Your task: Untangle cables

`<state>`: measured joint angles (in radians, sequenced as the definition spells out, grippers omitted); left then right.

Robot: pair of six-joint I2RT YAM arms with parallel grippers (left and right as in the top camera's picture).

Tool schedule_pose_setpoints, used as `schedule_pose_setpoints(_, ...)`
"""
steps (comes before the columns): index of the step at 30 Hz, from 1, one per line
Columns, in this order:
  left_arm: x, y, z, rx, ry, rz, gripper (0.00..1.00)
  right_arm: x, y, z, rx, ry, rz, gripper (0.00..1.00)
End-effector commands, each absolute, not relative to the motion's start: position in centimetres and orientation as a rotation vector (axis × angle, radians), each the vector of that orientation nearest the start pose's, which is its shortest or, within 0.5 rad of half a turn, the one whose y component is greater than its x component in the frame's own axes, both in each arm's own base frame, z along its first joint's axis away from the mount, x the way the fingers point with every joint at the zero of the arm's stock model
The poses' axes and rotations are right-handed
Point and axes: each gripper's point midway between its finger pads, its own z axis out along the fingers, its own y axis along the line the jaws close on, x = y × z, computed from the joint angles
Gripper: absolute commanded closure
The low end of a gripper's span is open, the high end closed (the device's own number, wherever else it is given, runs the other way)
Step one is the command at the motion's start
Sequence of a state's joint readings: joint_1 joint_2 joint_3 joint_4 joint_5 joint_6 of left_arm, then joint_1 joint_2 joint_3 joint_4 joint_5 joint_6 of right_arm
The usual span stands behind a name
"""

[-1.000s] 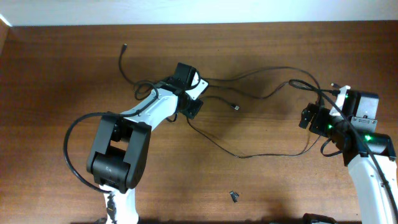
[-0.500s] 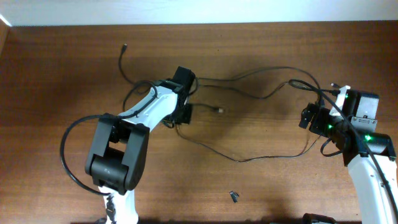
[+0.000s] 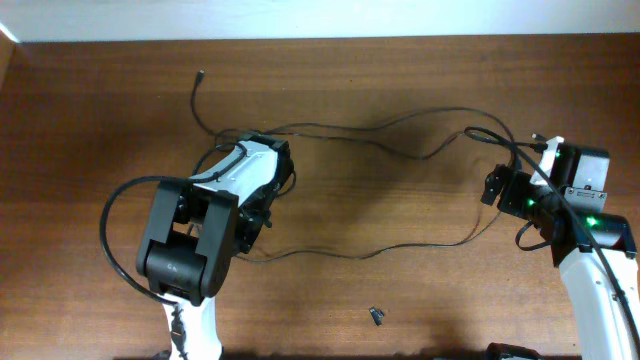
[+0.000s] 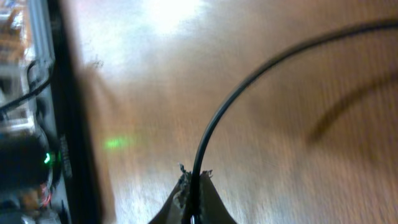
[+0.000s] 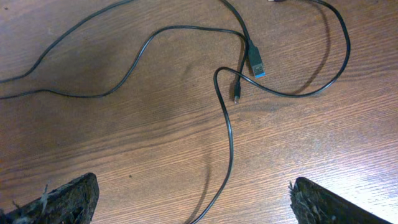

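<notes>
From the overhead camera I see the cables spread over the wooden table, between the two arms. One strand goes along the top, from the far left side toward the right arm. A lower strand runs from under the left arm across to the right side. In this view the left arm is folded back over itself and hides its own fingers, so from above I cannot tell what they do.

The left wrist camera shows it, although the picture is blurred. The left gripper is pressed together on a black cable, which rises out of the fingertips and curves away to the right.

The right wrist camera gives what the overhead is too small to show. The right gripper is spread wide with nothing between its fingers, above the table. One cable lies on the wood under the gap. Beyond it, a USB plug with a blue tip lies just beside a small plug.

Only the overhead shows a small dark piece lying alone near the front edge.
</notes>
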<state>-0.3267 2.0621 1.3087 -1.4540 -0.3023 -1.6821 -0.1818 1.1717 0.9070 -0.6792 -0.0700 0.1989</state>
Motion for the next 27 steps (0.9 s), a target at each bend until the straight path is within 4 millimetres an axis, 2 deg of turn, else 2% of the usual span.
schedule_pose_setpoints(1,23.1,-2.2,2.5,-2.076,2.079,1.052,0.99,31.7,-4.5,15.9,0.431,2.448,0.098,0.01)
schedule_pose_setpoints(8,26.6,-3.5,0.2,-2.114,2.053,0.787,1.0,31.7,-4.5,16.0,0.43,2.446,0.097,0.01)
schedule_pose_setpoints(11,28.0,-3.0,0.0,-2.093,2.013,0.734,1.0,31.7,-4.5,16.0,0.43,2.447,0.097,0.01)
schedule_pose_setpoints(16,30.8,0.5,-1.0,-2.253,1.849,0.588,1.0,31.7,-4.5,16.0,0.43,2.446,0.097,0.01)
schedule_pose_setpoints(17,32.2,2.3,-1.4,-2.255,1.862,0.518,1.0,31.7,-4.5,16.0,0.43,2.446,0.097,0.01)
schedule_pose_setpoints(19,34.0,4.1,-1.8,-2.197,1.948,0.428,1.0,31.7,-4.5,16.0,0.43,2.446,0.097,0.01)
schedule_pose_setpoints(20,35.6,5.6,-2.0,-2.125,2.009,0.361,1.0,31.7,-4.6,16.0,0.43,2.445,0.097,0.01)
schedule_pose_setpoints(22,37.3,6.9,-2.0,-2.036,2.048,0.295,1.0,31.7,-4.6,16.0,0.43,2.444,0.097,0.01)
schedule_pose_setpoints(25,40.0,7.1,-1.7,-1.824,2.157,0.222,1.0,31.8,-4.6,16.1,0.428,2.439,0.097,0.01)
schedule_pose_setpoints(26,40.4,7.0,-1.7,-1.79,2.171,0.214,0.97,31.8,-4.6,16.1,0.428,2.439,0.097,0.01)
schedule_pose_setpoints(27,40.6,7.1,-1.6,-1.785,2.165,0.208,0.88,31.8,-4.6,16.1,0.428,2.439,0.097,0.01)
